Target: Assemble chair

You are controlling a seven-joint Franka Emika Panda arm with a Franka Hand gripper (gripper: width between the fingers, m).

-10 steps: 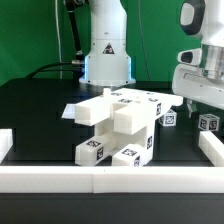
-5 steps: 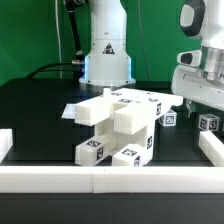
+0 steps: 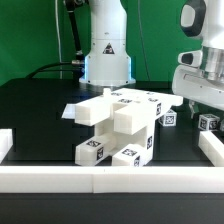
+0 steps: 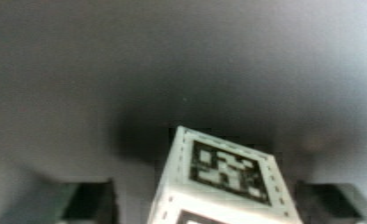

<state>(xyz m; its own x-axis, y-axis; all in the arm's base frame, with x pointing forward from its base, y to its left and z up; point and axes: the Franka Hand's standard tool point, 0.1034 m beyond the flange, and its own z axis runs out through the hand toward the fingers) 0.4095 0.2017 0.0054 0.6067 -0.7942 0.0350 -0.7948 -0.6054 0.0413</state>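
Observation:
The white chair parts lie heaped mid-table in the exterior view: a flat slab (image 3: 140, 98), a thick block (image 3: 105, 110) and tagged bars (image 3: 92, 150) in front. Two small tagged cubes (image 3: 170, 118) (image 3: 208, 122) sit at the exterior view's right. My gripper (image 3: 190, 100) hangs low over the small tagged cube at the far right. In the wrist view a white tagged part (image 4: 219, 160) stands between my gripper's (image 4: 212, 200) dark fingers (image 4: 82, 200), with a gap on each side. The jaws stand wide apart and open.
A long white border rail (image 3: 110, 178) runs along the table's front, with short pieces at the left (image 3: 5, 145) and right (image 3: 210, 148). The arm's white base (image 3: 107, 50) stands at the back, behind the heap.

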